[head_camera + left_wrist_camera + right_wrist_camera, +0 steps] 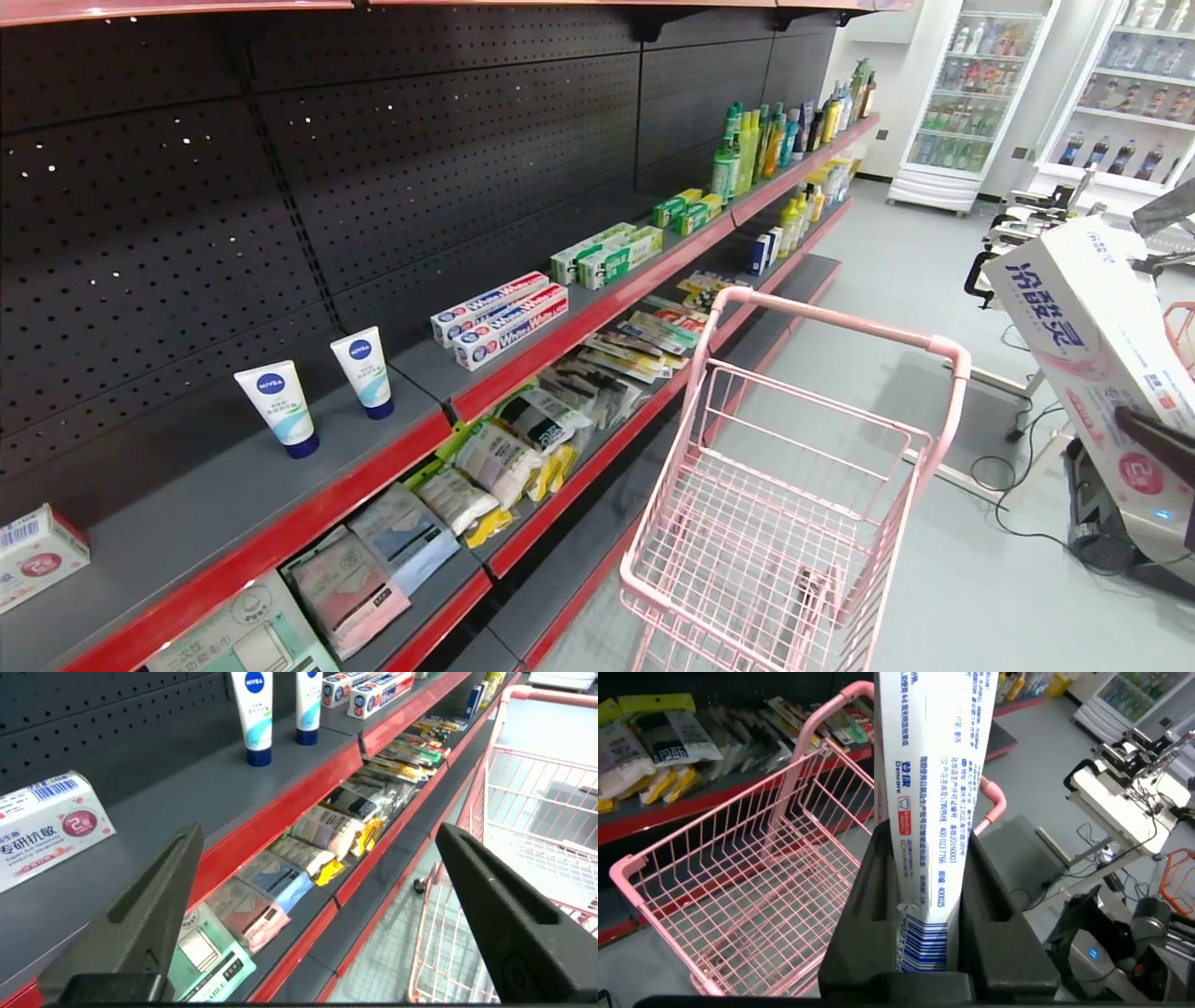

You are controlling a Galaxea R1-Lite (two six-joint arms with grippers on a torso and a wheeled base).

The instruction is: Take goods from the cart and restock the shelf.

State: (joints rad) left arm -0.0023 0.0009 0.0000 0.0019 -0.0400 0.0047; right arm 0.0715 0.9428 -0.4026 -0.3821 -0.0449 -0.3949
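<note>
My right gripper [1137,427] is shut on a long white toothpaste box [1088,336], held tilted in the air to the right of the pink cart [840,322]. In the right wrist view the box [932,793] stands between the two dark fingers [868,891], above the cart's handle end [738,887]. My left gripper [320,840] hangs open and holds nothing, facing the grey upper shelf board [177,793]. A matching white box [51,826] lies on that board close to it, at the near left end of the shelf [37,551].
Two face-wash tubes [280,406] and rows of toothpaste boxes [499,317] stand further along the shelf, with packets [504,457] on the lower board. Drink fridges [962,103] stand at the back right. Cables [1008,476] and equipment lie on the floor right of the cart.
</note>
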